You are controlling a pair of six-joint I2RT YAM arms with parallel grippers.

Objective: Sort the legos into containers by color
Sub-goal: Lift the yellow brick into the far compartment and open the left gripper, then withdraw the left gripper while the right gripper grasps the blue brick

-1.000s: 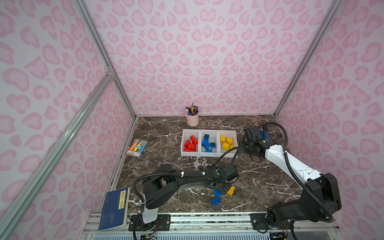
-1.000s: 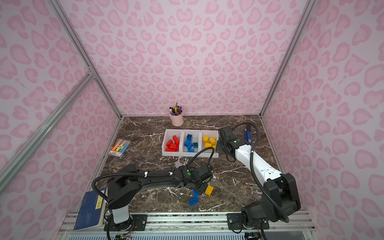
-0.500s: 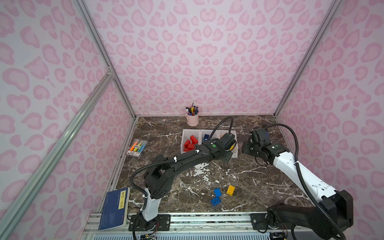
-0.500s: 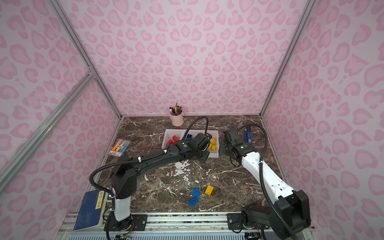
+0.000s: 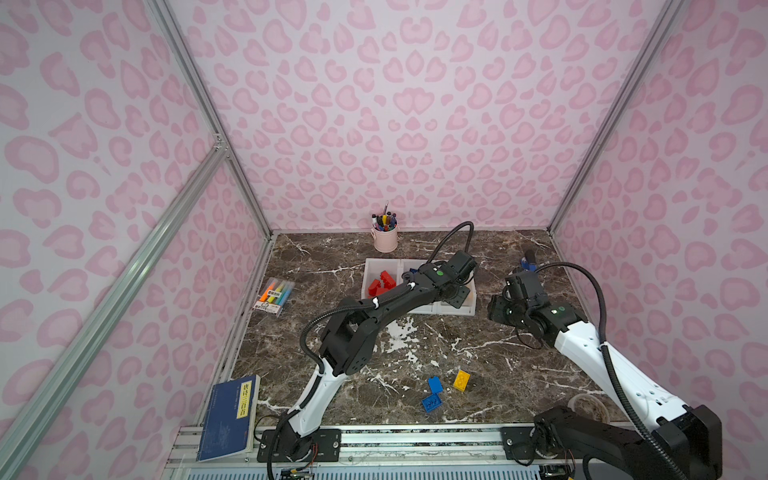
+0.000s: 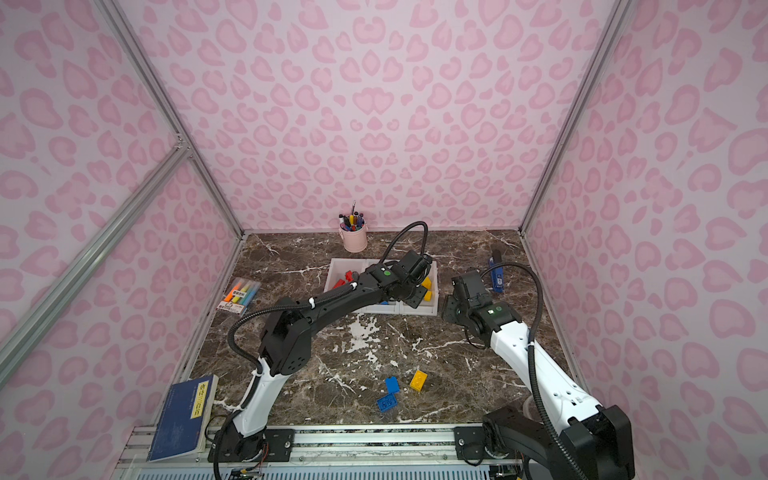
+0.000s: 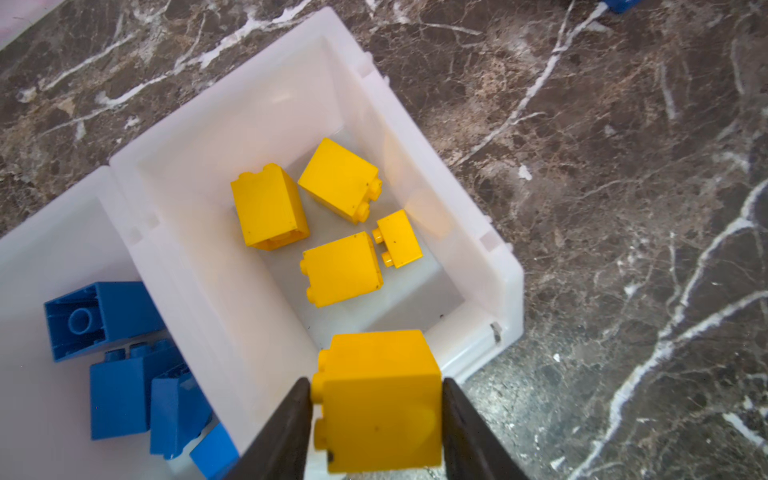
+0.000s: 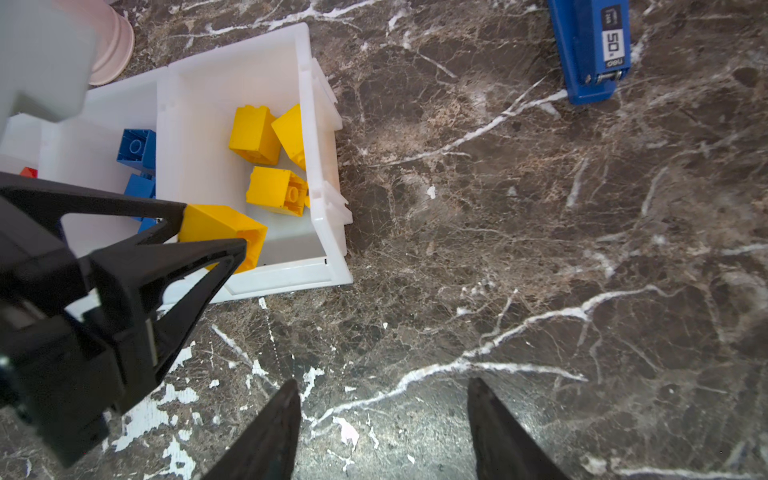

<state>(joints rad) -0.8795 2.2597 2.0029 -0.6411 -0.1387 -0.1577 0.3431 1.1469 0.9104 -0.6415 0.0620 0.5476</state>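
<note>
Yellow is what your left gripper (image 7: 376,380) has: a chunky yellow plastic studded brick (image 7: 378,399) sits between its black fingers (image 7: 286,428). Both fingers press against its sides, and it hangs over the low front lip of the right-end white plastic bin (image 7: 187,249). Four more yellow bricks (image 7: 340,268) lie on that bin's floor. The middle white bin (image 7: 50,257) joined to it holds blue bricks (image 7: 120,390), and in a top view you can see red bricks (image 5: 382,282) in the left-end white bin (image 5: 369,274).

Your right gripper (image 8: 382,415) is spread apart with nothing between its fingers. It hangs over the bare dark brown marble tabletop (image 8: 540,249), just right of the bins.

Near the table's front edge you have three bricks lying loose. One blue brick (image 5: 435,383) and a second blue brick (image 5: 431,403) sit just beside each other, and an oblong yellow brick (image 5: 461,380) is close to their right. A flat blue stapler (image 8: 592,45) lies apart from the bins, beyond the right gripper.
</note>
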